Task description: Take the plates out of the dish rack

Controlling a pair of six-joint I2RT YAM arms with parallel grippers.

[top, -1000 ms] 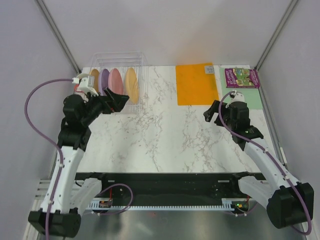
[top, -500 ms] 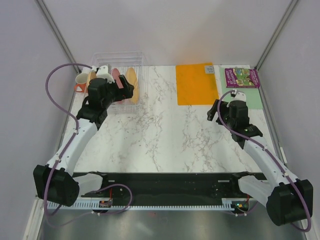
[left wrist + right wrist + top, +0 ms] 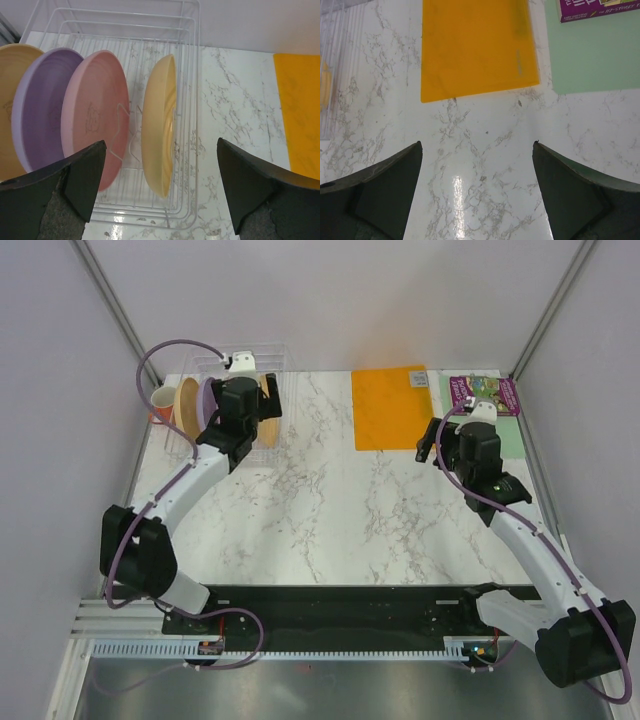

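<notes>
dish rack [image 3: 150, 25] sits at the far-left corner of the table [image 3: 350, 510], w/ all four plates standing on edge in its wire slots, rims running near-to-far. l to r in the left wrist view: a yellow plate [image 3: 7, 100], purple plate [image 3: 42, 105], pink plate [image 3: 95, 100], then a gap and the 2nd yellow-orange plate [image 3: 160, 125]. left fingers [image 3: 80, 185] are spread wide & hold nothing, hovering above the rack's near side. that rightmost plate lies straight ahead & centred in the gap btw them, seen edge-on, so closing would pinch across its two faces; prob. the next pick. left arm [image 3: 190, 485] is stretched far out to the rack, wrist angled down. right fingers [image 3: 380, 200] are also wide & empty, over bare table just short of the orange mat [image 3: 475, 45]. right arm [image 3: 520, 530] is well apart from the rack, so the left arm is the nearer one by far.
</notes>
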